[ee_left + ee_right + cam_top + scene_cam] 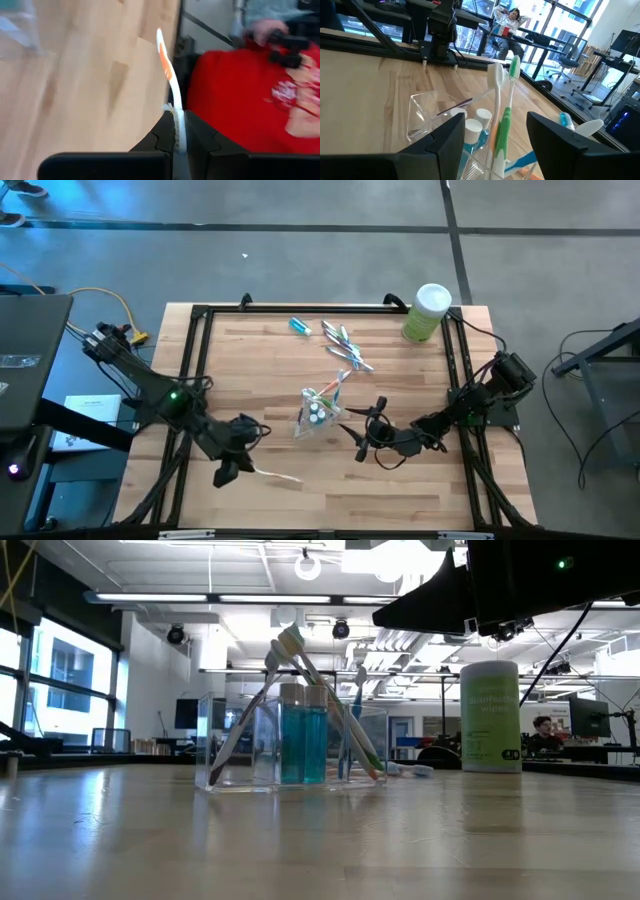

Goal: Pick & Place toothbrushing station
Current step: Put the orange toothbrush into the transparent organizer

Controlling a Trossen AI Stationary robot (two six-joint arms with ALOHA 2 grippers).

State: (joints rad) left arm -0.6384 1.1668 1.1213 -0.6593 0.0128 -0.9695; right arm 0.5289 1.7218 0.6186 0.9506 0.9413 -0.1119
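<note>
My left gripper (179, 145) clamped on a toothbrush (169, 85) near the table's (400, 490) front edge, right gripper (492, 145) fingers apart beside the cup (427, 117), canister (490, 716) label unreadable

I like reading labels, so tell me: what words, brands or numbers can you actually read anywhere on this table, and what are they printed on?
None can be read for sure.
Green canister: pale lettering in a few lines plus a small dark badge, too blurred to read.
Small bottles in the clear cup: no legible print.
Toothbrush in the left claw: no visible text.
</note>
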